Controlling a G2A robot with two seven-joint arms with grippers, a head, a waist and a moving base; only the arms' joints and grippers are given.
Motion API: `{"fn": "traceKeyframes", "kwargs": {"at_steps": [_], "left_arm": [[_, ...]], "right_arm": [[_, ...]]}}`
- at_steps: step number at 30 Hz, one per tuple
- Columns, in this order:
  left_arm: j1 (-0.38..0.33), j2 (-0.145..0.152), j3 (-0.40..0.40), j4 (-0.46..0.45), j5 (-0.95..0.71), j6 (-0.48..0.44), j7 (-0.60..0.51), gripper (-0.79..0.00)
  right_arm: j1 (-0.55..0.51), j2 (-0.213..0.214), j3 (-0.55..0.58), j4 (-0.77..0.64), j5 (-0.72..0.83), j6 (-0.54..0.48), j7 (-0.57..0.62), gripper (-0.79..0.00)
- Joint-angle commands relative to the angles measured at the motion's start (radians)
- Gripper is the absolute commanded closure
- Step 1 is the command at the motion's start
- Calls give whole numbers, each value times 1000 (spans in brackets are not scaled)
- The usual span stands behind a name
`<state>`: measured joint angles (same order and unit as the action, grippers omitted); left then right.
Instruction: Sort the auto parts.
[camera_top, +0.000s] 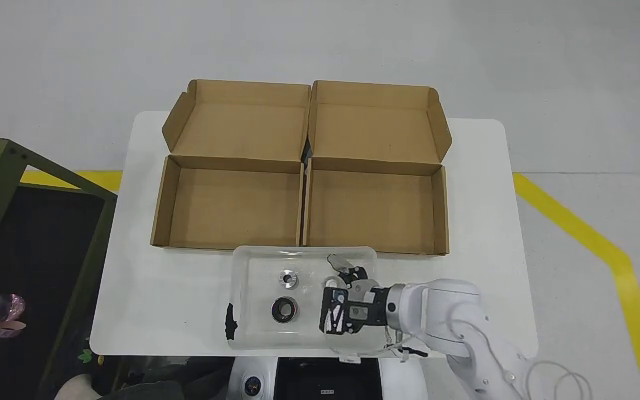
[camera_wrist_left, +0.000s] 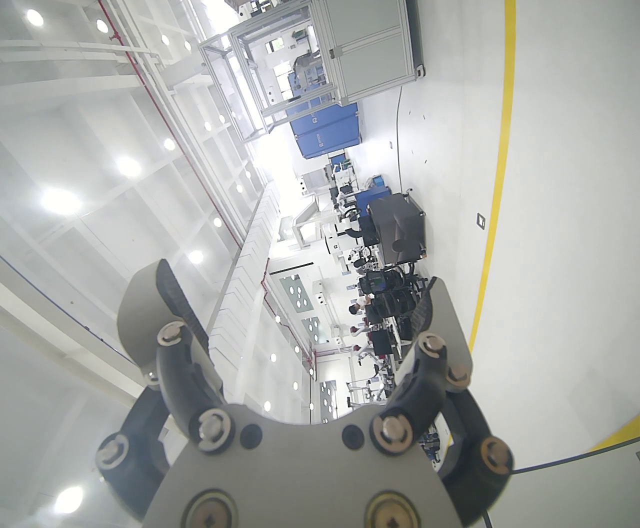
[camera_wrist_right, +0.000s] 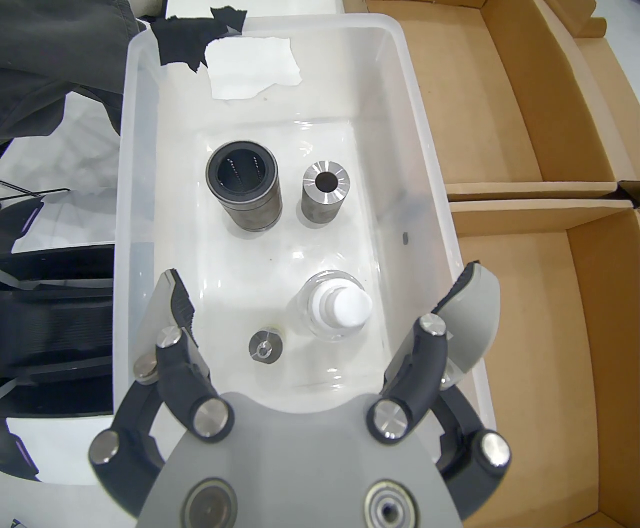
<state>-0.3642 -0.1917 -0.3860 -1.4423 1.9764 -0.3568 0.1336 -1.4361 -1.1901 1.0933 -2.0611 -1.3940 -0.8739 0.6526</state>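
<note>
Right gripper (camera_wrist_right: 322, 287) fingers apart over clear bin (camera_wrist_right: 430, 165) on table (camera_top: 480, 160) holding black bearing (camera_wrist_right: 245, 185), steel sleeve (camera_wrist_right: 325, 192), small steel piece (camera_wrist_right: 266, 345), white-capped bottle (camera_wrist_right: 340, 305); left gripper (camera_wrist_left: 300, 287) fingers apart, facing the room.

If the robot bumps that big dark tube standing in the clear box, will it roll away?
Probably not at first: the big dark tube stands on its flat end in the clear box. It looks like metal, so likely heavy for its size. Knocked onto its round side, it could roll.
</note>
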Motion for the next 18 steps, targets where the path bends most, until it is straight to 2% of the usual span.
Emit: {"fn": "traceKeyframes", "kwargs": {"at_steps": [1, 3, 5, 6, 11, 14, 17, 18], "left_arm": [[0, 0, 0, 0, 0, 0, 0, -785], [0, 0, 0, 0, 0, 0, 0, -785], [0, 0, 0, 0, 0, 0, 0, -785], [0, 0, 0, 0, 0, 0, 0, -785], [0, 0, 0, 0, 0, 0, 0, -785], [0, 0, 0, 0, 0, 0, 0, -785], [0, 0, 0, 0, 0, 0, 0, -785], [0, 0, 0, 0, 0, 0, 0, -785]], "right_arm": [[7, 1, -4, 10, 2, 8, 6, -720], [14, 2, -9, 19, 5, 17, 13, -650], [20, 3, -16, 26, 7, 23, 19, -631], [23, 3, -20, 29, 8, 26, 23, -588], [36, 6, -32, 43, 11, 44, 37, -489], [43, 8, -35, 49, 7, 59, 45, -385], [48, 9, -40, 55, 1, 73, 53, -339], [50, 10, -43, 58, 0, 76, 54, -283]]}}
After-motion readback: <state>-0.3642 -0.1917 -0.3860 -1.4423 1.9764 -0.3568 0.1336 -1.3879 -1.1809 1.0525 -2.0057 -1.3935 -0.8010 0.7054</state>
